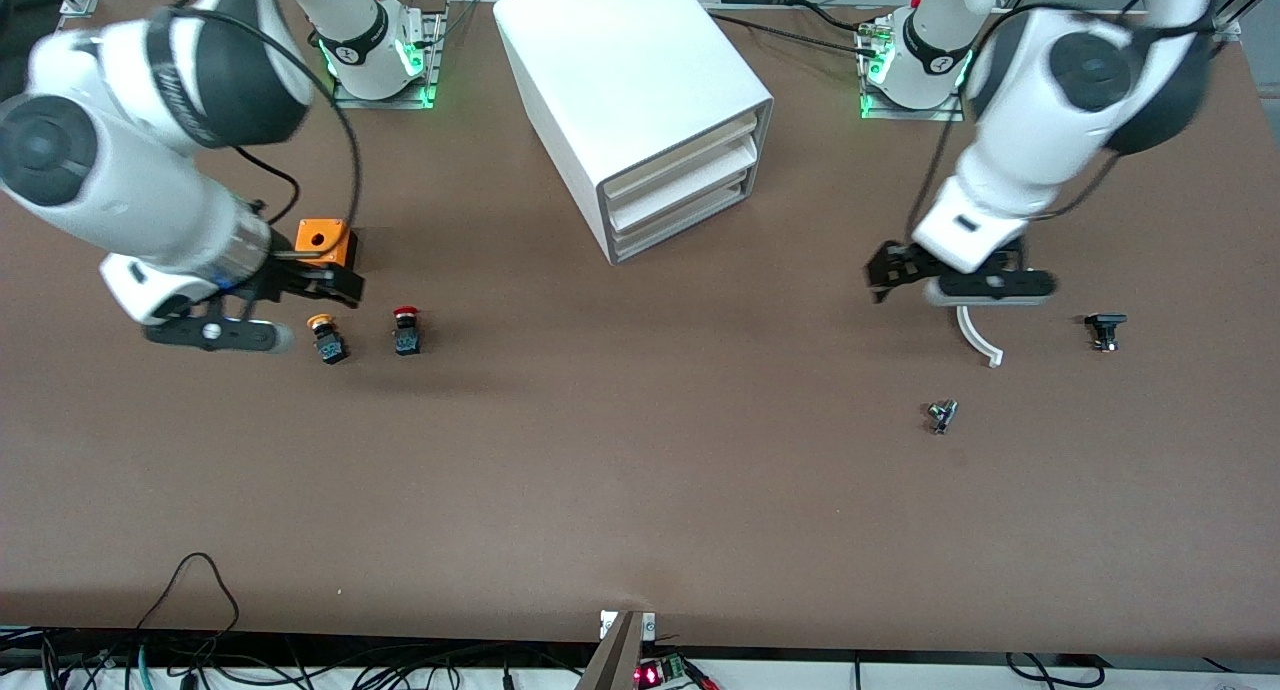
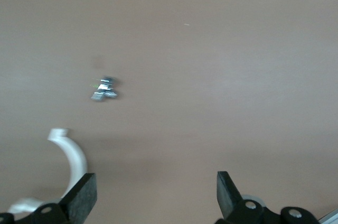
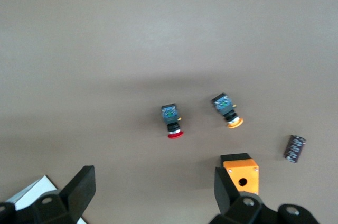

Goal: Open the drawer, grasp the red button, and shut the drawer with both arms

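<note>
The white cabinet (image 1: 640,90) stands at the middle of the table near the bases, its three drawers (image 1: 682,178) all shut. The red-capped button (image 1: 406,328) lies on the table toward the right arm's end, beside a yellow-capped button (image 1: 325,336). My right gripper (image 1: 335,286) is open and empty, over the table between the orange box (image 1: 322,240) and the buttons. The right wrist view shows the red button (image 3: 171,123) past the open right gripper (image 3: 153,192). My left gripper (image 1: 886,273) is open and empty over bare table toward the left arm's end; the left wrist view shows it wide open (image 2: 157,197).
A white curved piece (image 1: 977,338), a small metal part (image 1: 941,415) and a small black part (image 1: 1104,328) lie near the left gripper. The right wrist view shows the yellow-capped button (image 3: 228,112), the orange box (image 3: 241,174) and a dark cylinder (image 3: 296,148).
</note>
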Robot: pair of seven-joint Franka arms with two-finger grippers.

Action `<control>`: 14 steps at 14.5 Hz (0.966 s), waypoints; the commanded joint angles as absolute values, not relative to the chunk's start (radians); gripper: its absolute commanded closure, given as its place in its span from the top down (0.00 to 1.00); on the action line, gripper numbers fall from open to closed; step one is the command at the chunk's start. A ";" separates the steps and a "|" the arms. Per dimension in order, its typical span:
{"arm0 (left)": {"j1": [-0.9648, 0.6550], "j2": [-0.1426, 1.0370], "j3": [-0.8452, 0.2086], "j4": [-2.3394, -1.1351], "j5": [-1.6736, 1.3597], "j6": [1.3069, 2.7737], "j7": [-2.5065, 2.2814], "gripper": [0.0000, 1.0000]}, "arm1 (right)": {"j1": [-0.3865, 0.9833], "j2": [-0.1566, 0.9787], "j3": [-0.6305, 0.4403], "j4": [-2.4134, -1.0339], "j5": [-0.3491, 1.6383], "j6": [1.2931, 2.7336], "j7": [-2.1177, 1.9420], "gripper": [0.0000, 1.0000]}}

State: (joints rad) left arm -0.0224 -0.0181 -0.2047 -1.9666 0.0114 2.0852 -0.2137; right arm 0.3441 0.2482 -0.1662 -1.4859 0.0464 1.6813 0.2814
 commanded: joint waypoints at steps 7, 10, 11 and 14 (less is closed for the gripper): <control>-0.029 -0.169 0.034 -1.859 0.012 1.772 0.233 1.00 | 0.178 0.101 -0.156 -1.500 -0.077 1.539 0.015 1.00; -0.026 -0.163 0.032 -1.852 0.012 1.767 0.221 1.00 | 0.178 0.098 -0.175 -1.503 -0.064 1.539 -0.022 1.00; -0.026 -0.161 0.032 -1.852 0.012 1.766 0.219 1.00 | 0.178 0.098 -0.172 -1.503 -0.061 1.542 -0.021 1.00; -0.026 -0.161 0.026 -1.850 0.012 1.764 0.216 1.00 | 0.181 0.106 -0.172 -1.497 -0.008 1.539 -0.038 1.00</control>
